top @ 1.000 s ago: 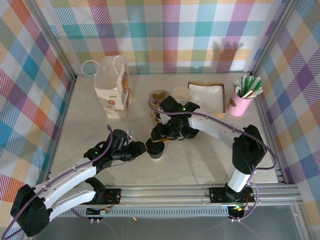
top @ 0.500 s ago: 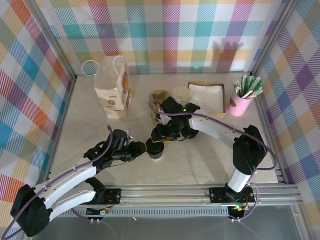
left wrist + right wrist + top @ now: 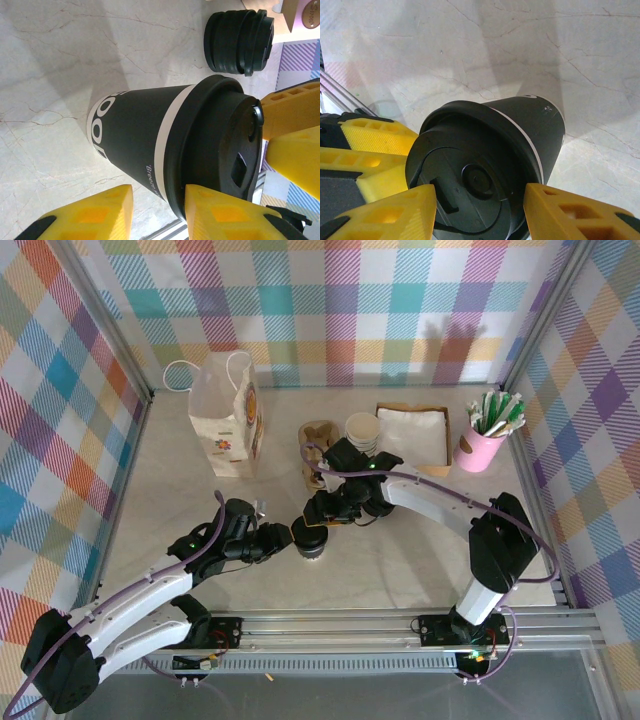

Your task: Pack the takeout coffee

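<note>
The takeout coffee point(image 3: 310, 540), a dark grey paper cup with a black lid, stands upright on the pale table near the front middle. My left gripper point(image 3: 287, 538) is at its left side, jaws one above the other and open. The cup wall point(image 3: 140, 135) lies just past the left gripper point(image 3: 159, 197), with only table in the gap and the lid rim against one finger. My right gripper point(image 3: 318, 520) comes in from behind and above. In the right wrist view the right gripper point(image 3: 480, 192) stands open over the lid point(image 3: 475, 170). Whether its fingers press on the lid I cannot tell.
A white paper bag point(image 3: 228, 420) stands open at the back left. A stack of loose black lids point(image 3: 240, 42) sits behind the cup. Lidless cups point(image 3: 362, 428), a napkin tray point(image 3: 412, 430) and a pink holder of sticks point(image 3: 485, 435) line the back.
The right arm's wrist and forearm have shifted slightly to the right. The cup and the left arm have stayed where they were.
</note>
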`<state>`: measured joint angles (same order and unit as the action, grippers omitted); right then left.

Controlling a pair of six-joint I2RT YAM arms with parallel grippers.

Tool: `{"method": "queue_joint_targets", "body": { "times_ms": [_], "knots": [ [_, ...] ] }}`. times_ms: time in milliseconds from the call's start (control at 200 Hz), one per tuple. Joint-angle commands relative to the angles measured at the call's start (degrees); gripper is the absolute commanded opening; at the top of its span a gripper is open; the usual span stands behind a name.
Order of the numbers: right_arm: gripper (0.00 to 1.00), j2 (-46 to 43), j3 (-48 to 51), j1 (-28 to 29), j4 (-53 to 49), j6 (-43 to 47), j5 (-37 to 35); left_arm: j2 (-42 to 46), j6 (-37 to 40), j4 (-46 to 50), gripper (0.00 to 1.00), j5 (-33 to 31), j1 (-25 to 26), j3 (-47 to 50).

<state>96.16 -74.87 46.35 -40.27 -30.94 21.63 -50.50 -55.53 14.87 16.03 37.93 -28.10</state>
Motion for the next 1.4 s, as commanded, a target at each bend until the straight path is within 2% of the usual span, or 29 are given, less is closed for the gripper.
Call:
{"method": "queue_joint_targets", "body": {
  "times_ms": [0, 285, 625, 1395],
  "knots": [
    [0.51, 3.71, 4.38, 0.42, -5.56, -0.79, -3.08, 0.65, 0.68, 0.57, 0.33, 0.93, -0.60, 1.20],
    [0.51, 3.46, 1.35, 0.40, -6.94, 0.27, -2.98, 0.87, 0.76, 0.52, 0.32, 0.54, -0.60, 0.32],
    [0.52, 2.91, -6.80, 0.42, -10.18, 1.84, -3.70, 1.38, 4.10, 9.01, 0.33, -1.15, -0.59, -5.62],
    [0.52, 1.90, -10.46, 0.44, -10.50, 1.66, -2.28, -1.40, 12.43, 17.30, 0.33, -4.57, -0.62, -12.64]
  ]
}}
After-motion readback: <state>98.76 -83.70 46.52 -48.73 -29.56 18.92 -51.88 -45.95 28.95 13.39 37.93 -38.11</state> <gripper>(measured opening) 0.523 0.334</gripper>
